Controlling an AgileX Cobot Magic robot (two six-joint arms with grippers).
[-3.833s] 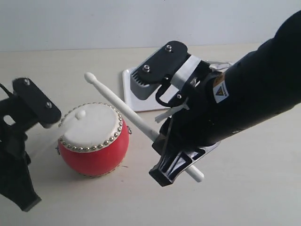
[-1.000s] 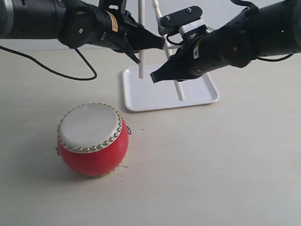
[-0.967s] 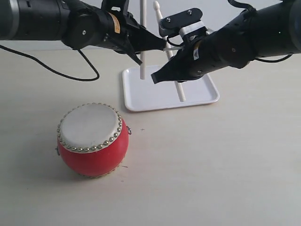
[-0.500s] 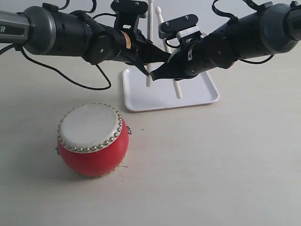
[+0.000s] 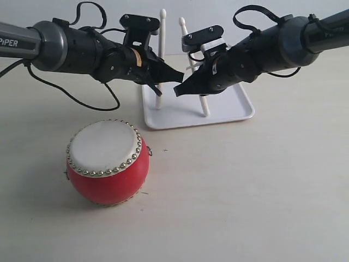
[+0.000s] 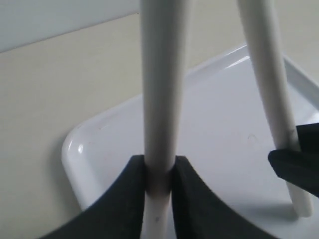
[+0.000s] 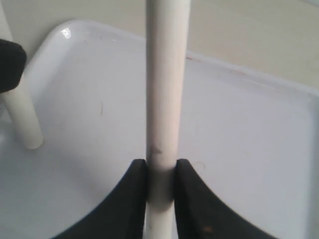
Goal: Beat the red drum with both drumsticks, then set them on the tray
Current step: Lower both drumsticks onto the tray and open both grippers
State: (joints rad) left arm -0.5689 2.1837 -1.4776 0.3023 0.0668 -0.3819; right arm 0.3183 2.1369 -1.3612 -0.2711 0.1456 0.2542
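The red drum [image 5: 107, 162] with its cream top stands on the table at the near left, untouched. Behind it lies the white tray [image 5: 240, 113]. Both arms reach over the tray. My left gripper [image 5: 177, 76] is shut on one drumstick [image 5: 161, 60], held nearly upright with its butt end on or just above the tray's left part. My right gripper [image 5: 180, 90] is shut on the other drumstick [image 5: 203, 103], also upright, butt end near the tray's middle. In the left wrist view the held drumstick [image 6: 160, 89] passes between the jaws over the tray [image 6: 84, 164]; likewise the drumstick [image 7: 164, 84] in the right wrist view.
A black cable [image 5: 82, 98] loops from the left arm down to the table behind the drum. The beige table [image 5: 245, 191] stretches in front and to the right of the drum. A pale wall [image 5: 32, 11] stands at the back.
Both arms have come down and back over the tray, carrying the upright drumsticks lower, so their butt ends now reach the tray's surface. The drum has not moved.
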